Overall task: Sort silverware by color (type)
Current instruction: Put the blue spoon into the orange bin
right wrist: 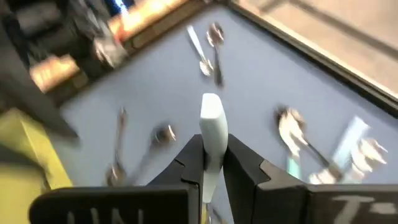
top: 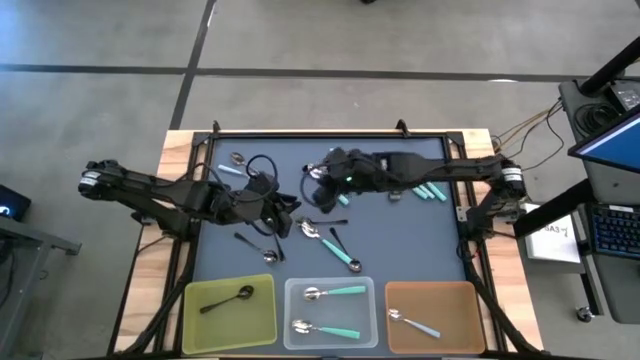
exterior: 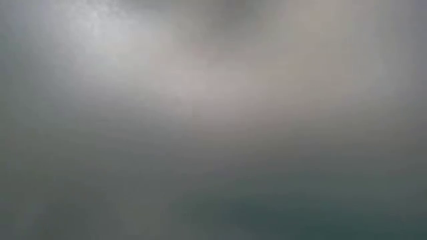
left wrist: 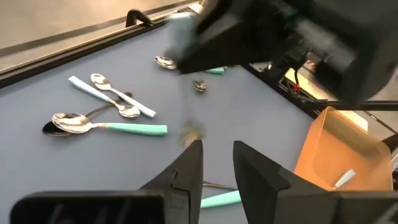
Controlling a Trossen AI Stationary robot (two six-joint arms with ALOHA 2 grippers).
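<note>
Between right fingers [right wrist: 210,163] — flat pale-blue handle [right wrist: 212,127]

Small spoons with shiny metal bowls lie scattered on the bench. Near the middle, one teal-handled spoon [top: 333,245] lies diagonally, with a thin dark all-metal spoon [top: 337,240] just beside it. Two more dark spoons [top: 258,248] lie to its left. A light-blue-handled spoon [top: 232,167] sits near the far left corner, and several teal handles [top: 430,191] cluster at the far right. One light-blue handle [right wrist: 212,134] stands upright, pinched between the right gripper [right wrist: 212,165] fingers.

Already sorted: one dark spoon [top: 228,298], two teal-handled spoons [top: 335,292], and one light-blue-handled spoon [top: 414,322].
</note>
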